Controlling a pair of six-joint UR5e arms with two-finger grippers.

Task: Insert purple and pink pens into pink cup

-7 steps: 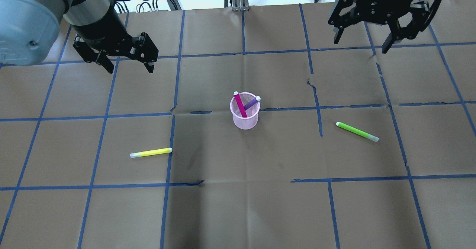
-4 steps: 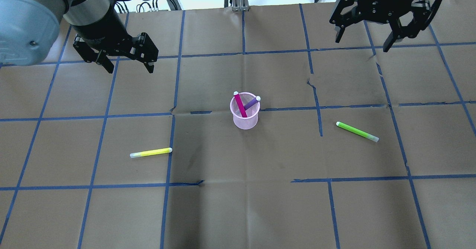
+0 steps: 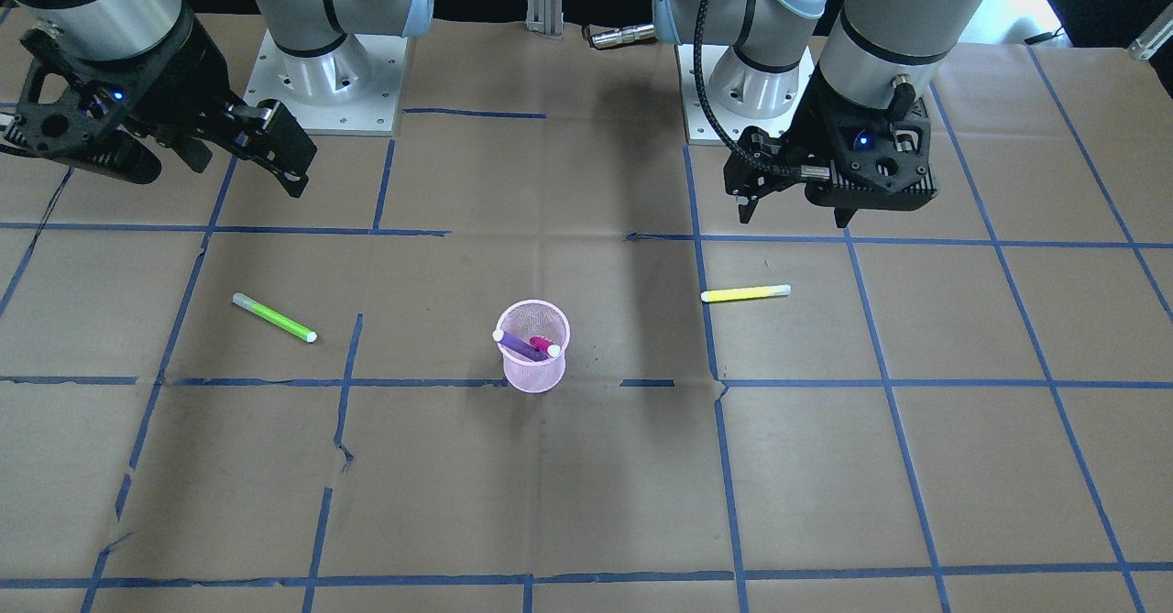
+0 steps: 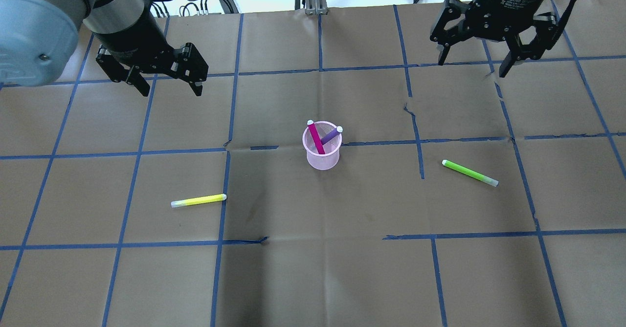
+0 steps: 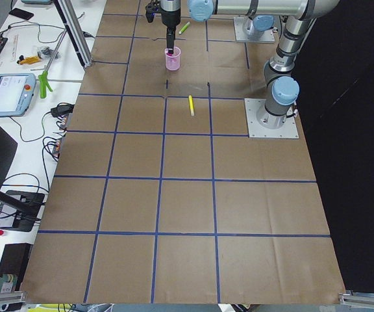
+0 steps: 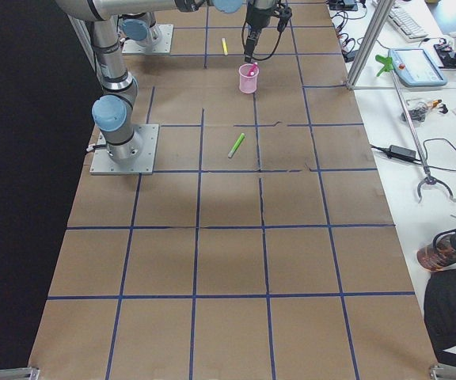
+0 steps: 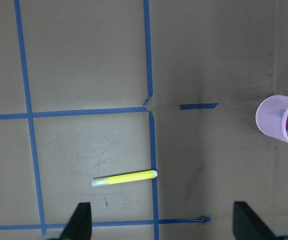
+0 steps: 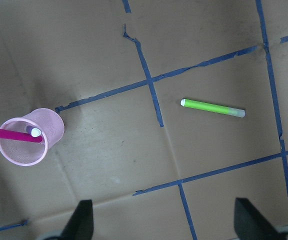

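The pink mesh cup (image 4: 323, 157) stands upright at the table's middle. The pink pen (image 4: 315, 138) and the purple pen (image 4: 331, 135) both stand in it, leaning against the rim. In the right wrist view the cup (image 8: 26, 147) holds the pink pen (image 8: 16, 136) and the purple pen (image 8: 34, 131). My left gripper (image 4: 171, 91) is open and empty, raised over the far left of the table. My right gripper (image 4: 472, 67) is open and empty, raised over the far right. Both are well away from the cup.
A yellow pen (image 4: 198, 200) lies on the paper left of the cup, nearer than it. A green pen (image 4: 469, 172) lies to the cup's right. Brown paper with blue tape lines covers the table. Cables and devices lie beyond the far edge.
My right gripper has come down slightly. The left arm, the cup and the pens have not moved.
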